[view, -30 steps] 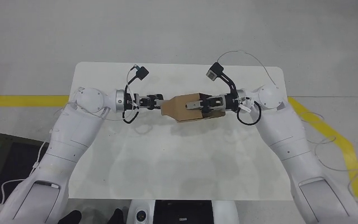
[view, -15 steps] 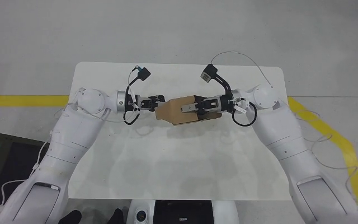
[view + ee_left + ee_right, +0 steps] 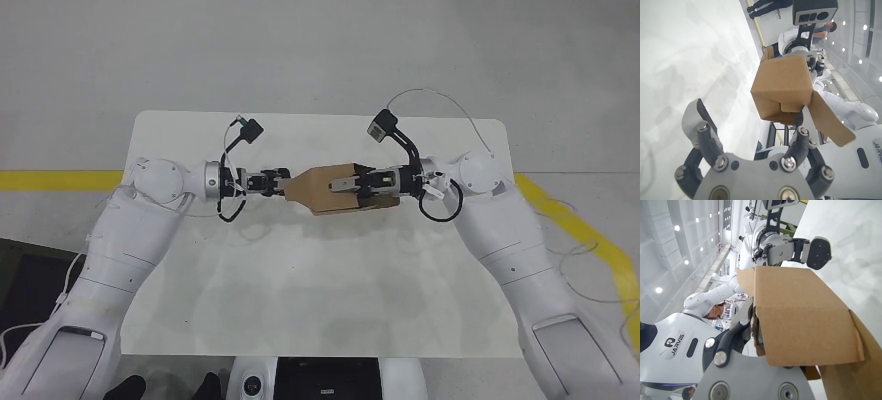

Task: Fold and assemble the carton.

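Note:
A brown carton [image 3: 335,190] hangs above the white table [image 3: 300,300], lying sideways between my two arms. My right gripper [image 3: 362,186] is shut on one of its walls, with one finger [image 3: 745,315] showing against the cardboard and the other hidden by it. The carton [image 3: 783,83] has one end folded in and a long flap [image 3: 829,121] sticking out loose. My left gripper [image 3: 751,113] is open at that end, one fingertip [image 3: 803,115] touching the flap's base and the other well off to the side. From the right wrist, the carton [image 3: 800,317] looks like a squared-up tube.
The tabletop runs bare around and beneath the carton. Yellow floor tape [image 3: 60,180] passes either side of the table. People stand in the room behind, away from the carton.
Half a second ago the carton was tilted and shifted toward the left gripper; it has swung back to about where it was a second ago. The left gripper stays at its end.

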